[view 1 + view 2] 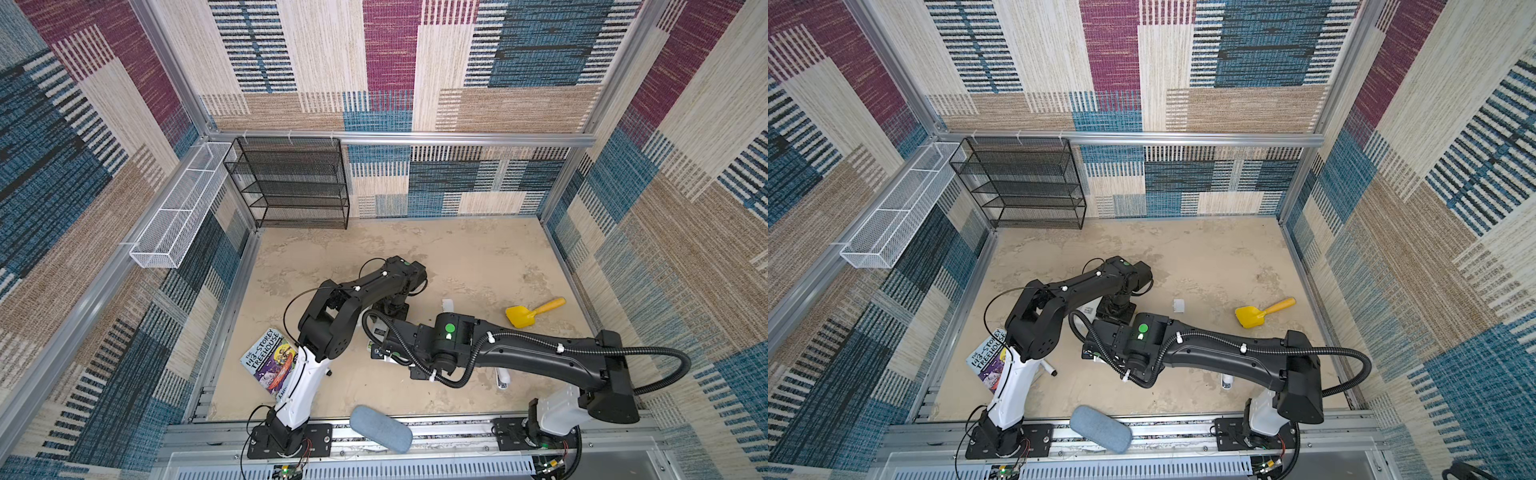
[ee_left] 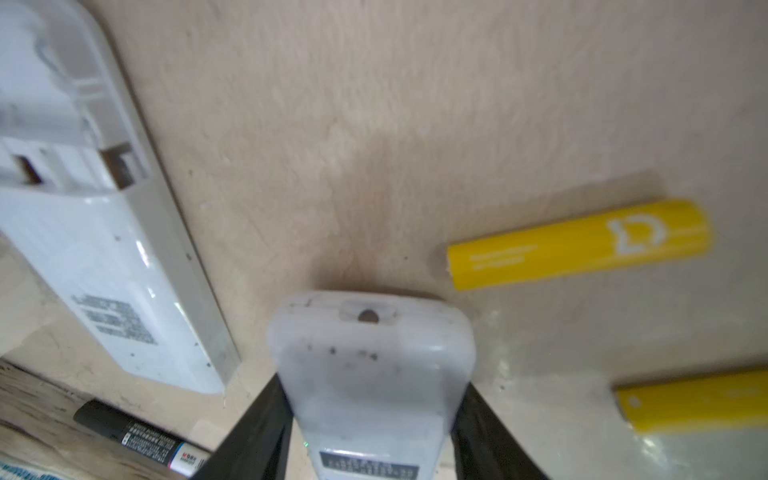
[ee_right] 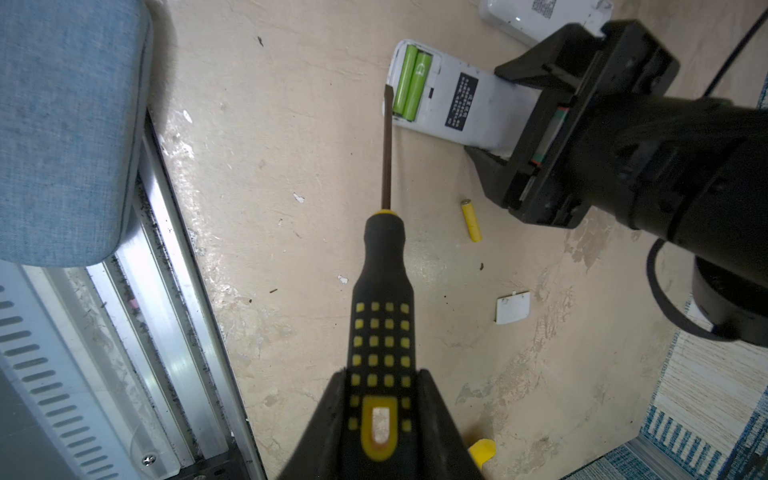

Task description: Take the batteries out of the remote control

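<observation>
Now your right gripper point(image 3: 382, 407), reaching across the middle, grasps the screwdriver point(image 3: 384, 266), tip beside two green batteries point(image 3: 411, 83) seated in the remote point(image 3: 457, 99); your left gripper point(image 2: 370, 386), angled down, clamps that remote.

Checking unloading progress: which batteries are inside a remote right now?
The two green batteries, side by side in the open compartment of the remote gripped in the jaws of the left gripper; the two yellow batteries lie loose on the table.

Left fingers point(image 2: 249, 436) gripping, right fingers point(image 3: 324, 424) gripping
</observation>
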### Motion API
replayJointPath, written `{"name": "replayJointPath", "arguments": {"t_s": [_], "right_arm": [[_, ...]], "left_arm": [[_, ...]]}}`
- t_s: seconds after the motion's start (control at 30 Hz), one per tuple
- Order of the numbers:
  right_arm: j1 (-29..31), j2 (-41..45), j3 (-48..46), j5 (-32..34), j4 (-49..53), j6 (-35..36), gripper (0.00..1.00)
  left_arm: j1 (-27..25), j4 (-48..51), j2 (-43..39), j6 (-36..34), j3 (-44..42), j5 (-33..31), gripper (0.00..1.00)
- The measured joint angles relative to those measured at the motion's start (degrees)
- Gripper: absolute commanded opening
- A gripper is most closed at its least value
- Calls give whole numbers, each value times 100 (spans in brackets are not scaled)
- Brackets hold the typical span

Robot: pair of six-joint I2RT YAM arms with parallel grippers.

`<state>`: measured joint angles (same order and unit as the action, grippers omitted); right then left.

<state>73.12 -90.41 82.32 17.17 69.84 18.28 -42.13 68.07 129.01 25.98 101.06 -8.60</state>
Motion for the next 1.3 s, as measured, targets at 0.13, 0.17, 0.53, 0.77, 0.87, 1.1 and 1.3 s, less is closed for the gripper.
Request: {"name": "replayJointPath", "arguments": {"t_s": [0.13, 0.17, 0.53, 0.77, 0.87, 1.1, 1.3], "right_arm": [[0, -96, -2, 111, 39, -2, 0], [0, -120, -2, 144, 50, -2, 0], [-13, -264, -13, 407, 120, -2, 0], [-33, -341, -28, 448, 144, 0, 0], [-33, -400, -31, 452, 142, 0, 0], [-33, -407, 44, 540, 160, 4, 0], [-33, -372, 151, 553, 146, 44, 0]], "left_arm": [[0, -35, -9, 0, -39, 0, 53], [0, -37, -9, 0, -44, 0, 53], [0, -70, -20, 0, -85, 0, 53], [0, -103, -42, 0, -122, 0, 53], [0, -118, -46, 0, -140, 0, 53], [0, -127, -52, 0, -151, 0, 53], [0, -140, -61, 0, -170, 2, 55]]}}
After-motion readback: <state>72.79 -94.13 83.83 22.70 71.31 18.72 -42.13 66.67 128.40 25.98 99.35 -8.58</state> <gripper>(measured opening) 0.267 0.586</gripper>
